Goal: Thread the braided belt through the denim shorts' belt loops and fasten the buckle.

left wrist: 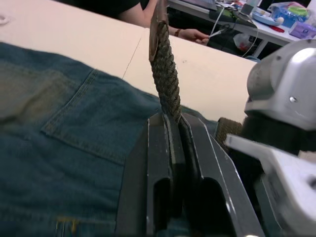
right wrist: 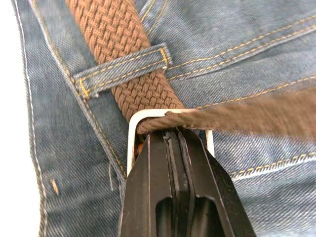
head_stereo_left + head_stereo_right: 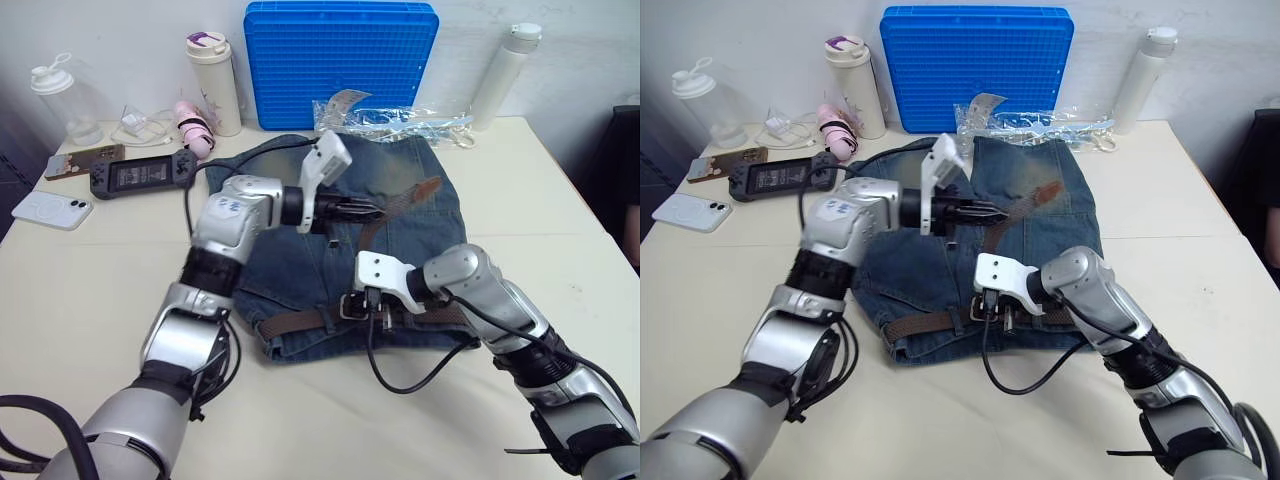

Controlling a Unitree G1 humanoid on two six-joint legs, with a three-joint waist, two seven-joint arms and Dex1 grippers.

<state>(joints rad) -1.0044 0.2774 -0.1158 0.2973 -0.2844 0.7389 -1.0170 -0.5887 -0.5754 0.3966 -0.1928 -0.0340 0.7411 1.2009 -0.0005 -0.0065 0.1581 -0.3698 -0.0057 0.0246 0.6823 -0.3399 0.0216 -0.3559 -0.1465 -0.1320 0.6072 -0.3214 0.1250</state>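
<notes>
The denim shorts [image 3: 290, 265] lie flat mid-table, waistband toward me. The braided belt [image 3: 300, 322] runs along the waistband under a belt loop [image 2: 123, 69] into the silver buckle [image 2: 132, 129]. From the buckle, the belt's free end [image 3: 415, 195] rises up and away over the shorts. My left gripper [image 3: 378, 209] hovers above the shorts, shut on that free end, with the strap pinched between its fingers [image 1: 158, 148]. At the waistband, my right gripper [image 3: 370, 305] is shut on the buckle where the strap passes through the frame.
A blue grid board [image 3: 340, 60] leans on the back wall, with a crumpled plastic bag [image 3: 400, 120] before it. White bottles [image 3: 213, 80] [image 3: 505, 75] stand on either side. A handheld console [image 3: 140, 172], a phone [image 3: 52, 208] and a shaker bottle [image 3: 65, 100] lie far left.
</notes>
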